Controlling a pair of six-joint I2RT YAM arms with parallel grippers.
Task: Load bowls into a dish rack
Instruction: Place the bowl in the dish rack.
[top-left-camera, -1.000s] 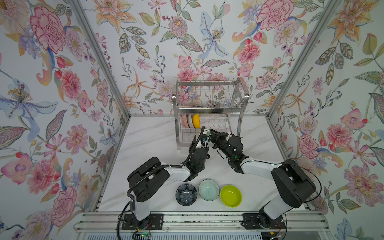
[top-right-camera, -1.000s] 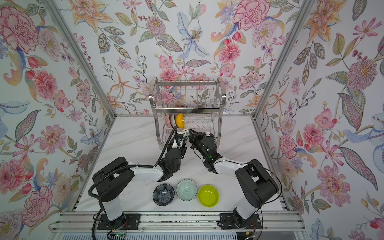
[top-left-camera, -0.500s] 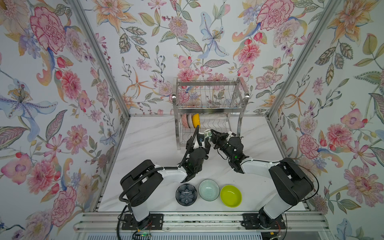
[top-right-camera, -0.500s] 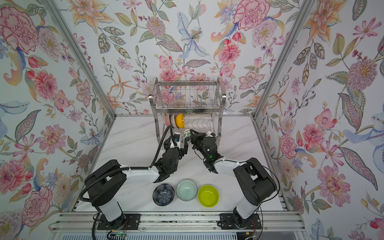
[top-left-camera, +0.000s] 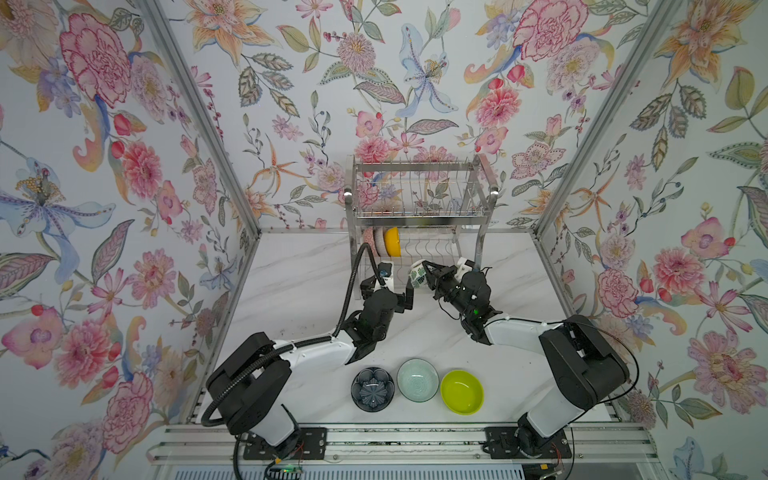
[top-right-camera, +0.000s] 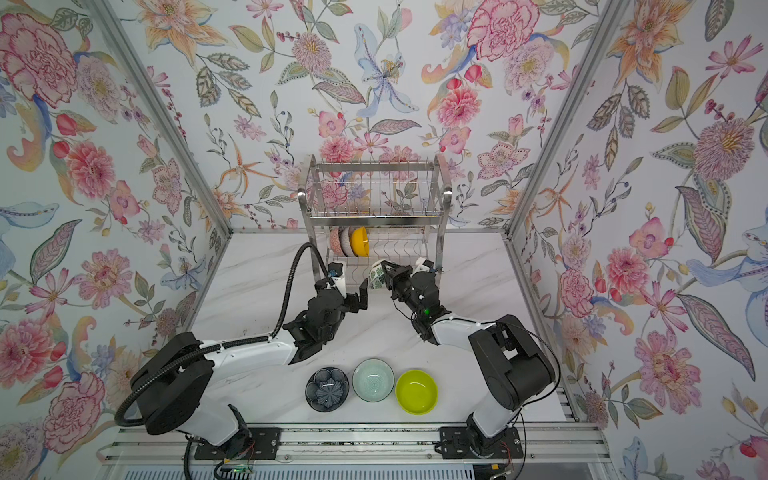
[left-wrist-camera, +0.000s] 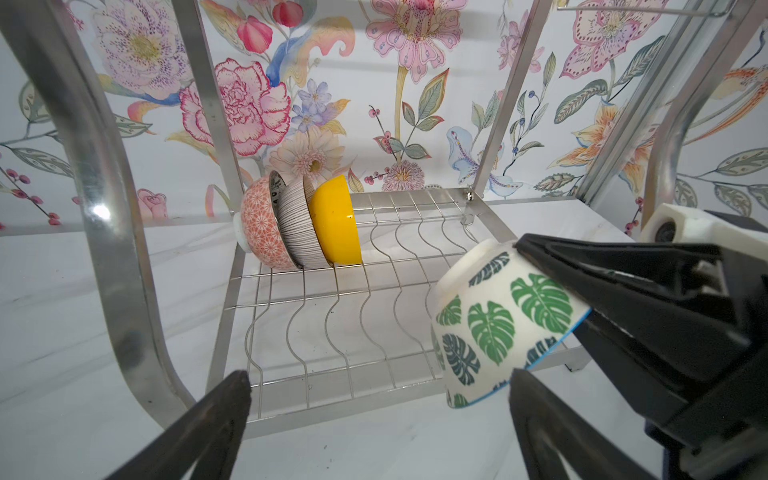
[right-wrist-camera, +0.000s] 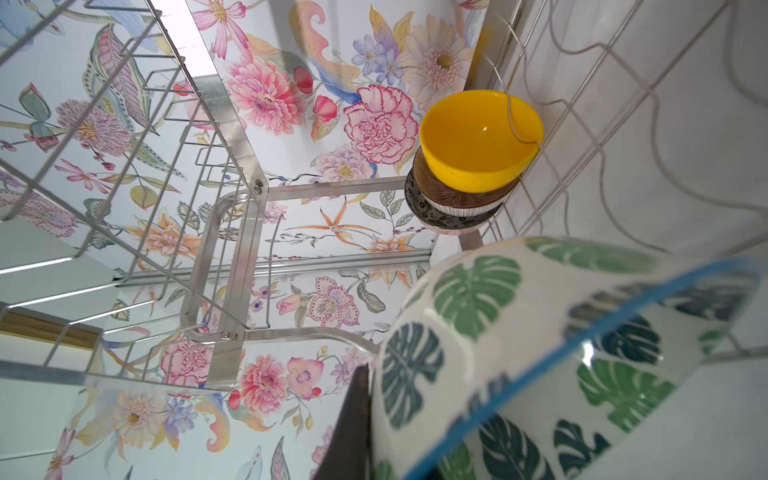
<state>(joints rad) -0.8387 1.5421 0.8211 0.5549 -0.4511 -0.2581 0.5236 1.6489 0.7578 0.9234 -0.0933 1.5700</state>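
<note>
Over your bench (top-left-camera: 291, 291), the right pincer (top-left-camera: 429, 277) grips the leaf bowl (top-left-camera: 417, 276) sideways, foot leftward; the left pincer (top-left-camera: 387, 291) gapes empty. Its blue rim shows only in the wrist views.

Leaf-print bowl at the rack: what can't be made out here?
- Right tool: right wrist view shows one finger; the leaf-print bowl hides the rest.
- Whether it touches the dish rack: left wrist view, bowl covers the wires.
- Pink bowl: both top views, mostly behind the striped bowl.
- Bowl's near rim: right wrist view, blurred.
</note>
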